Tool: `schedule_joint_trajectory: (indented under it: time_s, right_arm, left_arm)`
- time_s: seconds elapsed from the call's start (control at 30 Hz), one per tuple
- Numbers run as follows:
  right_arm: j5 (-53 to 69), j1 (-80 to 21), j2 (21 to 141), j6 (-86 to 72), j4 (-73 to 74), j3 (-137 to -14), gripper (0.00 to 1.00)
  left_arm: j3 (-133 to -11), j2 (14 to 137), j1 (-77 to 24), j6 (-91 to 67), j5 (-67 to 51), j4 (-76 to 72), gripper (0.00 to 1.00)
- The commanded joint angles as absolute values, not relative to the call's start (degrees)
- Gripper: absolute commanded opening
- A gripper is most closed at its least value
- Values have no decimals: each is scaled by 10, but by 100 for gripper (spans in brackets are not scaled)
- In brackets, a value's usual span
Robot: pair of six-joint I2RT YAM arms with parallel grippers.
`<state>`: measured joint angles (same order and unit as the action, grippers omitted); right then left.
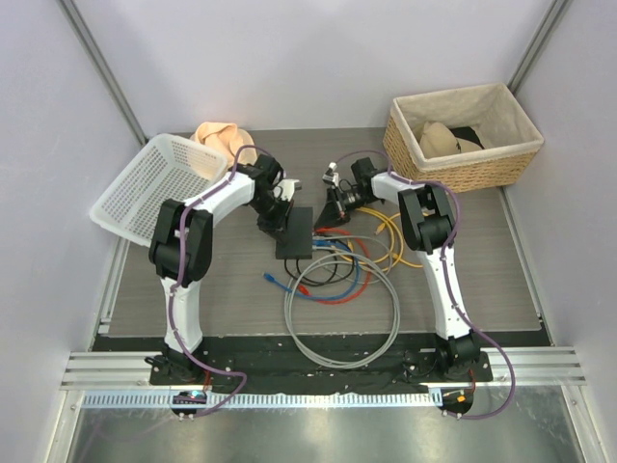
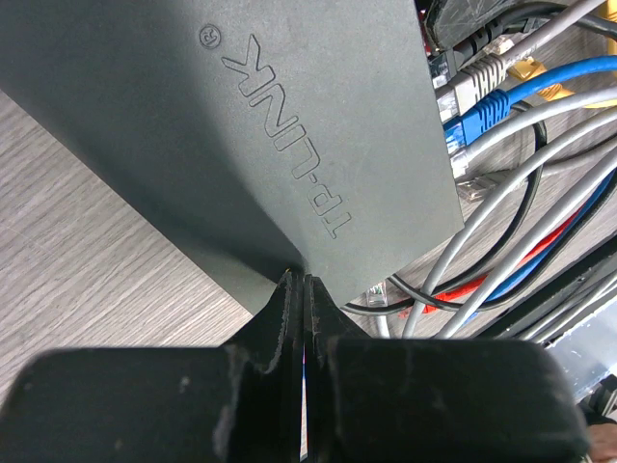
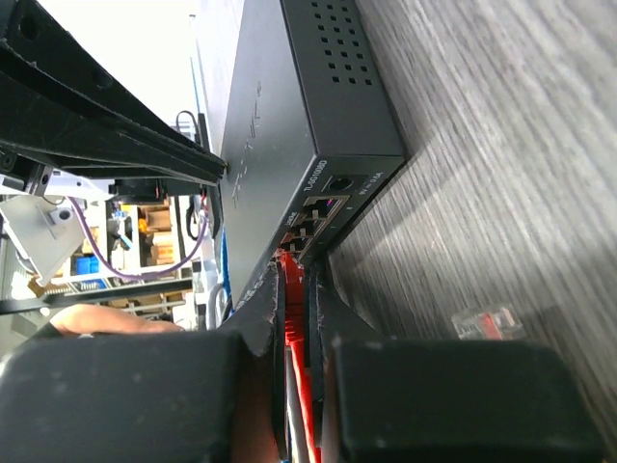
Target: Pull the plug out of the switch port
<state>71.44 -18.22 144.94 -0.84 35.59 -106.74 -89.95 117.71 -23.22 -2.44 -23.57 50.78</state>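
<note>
The switch (image 1: 294,231) sits mid-table, nearer the far edge. Left gripper (image 2: 299,289), jaws pinched together, is touching its top. Right gripper (image 3: 299,280) jaws are clamped on the red plug (image 3: 289,262) at 1 port.

Flat black plastic switch box (image 2: 241,125) looks matte and finely grainy, grey tabletop (image 2: 87,260) is wood-grain, thin red cable (image 3: 296,386) smooth, glossy plastic.

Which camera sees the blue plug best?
Left wrist: the blue plug sits large and sharp at the switch edge. Top external shows it only tiny beside the switch; right wrist doesn't clearly show it.
</note>
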Motion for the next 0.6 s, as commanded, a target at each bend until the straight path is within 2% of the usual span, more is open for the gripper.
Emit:
schedule_joint_trajectory:
  time_s: [0.0, 0.1, 0.33, 0.57]
  right_arm:
    - [657, -173, 1455, 22, 352, -1107, 1]
    - [627, -168, 1448, 21, 344, -1126, 1]
    - [686, -158, 1452, 83, 381, -1063, 1]
    - [665, -137, 1455, 96, 383, -1120, 1]
  left_arm:
    - [-886, 1213, -236, -2, -189, 504, 0]
    - [-886, 1213, -236, -2, -189, 504, 0]
    - [-888, 1215, -236, 13, -186, 504, 0]
    - [-880, 1216, -236, 21, -182, 507, 0]
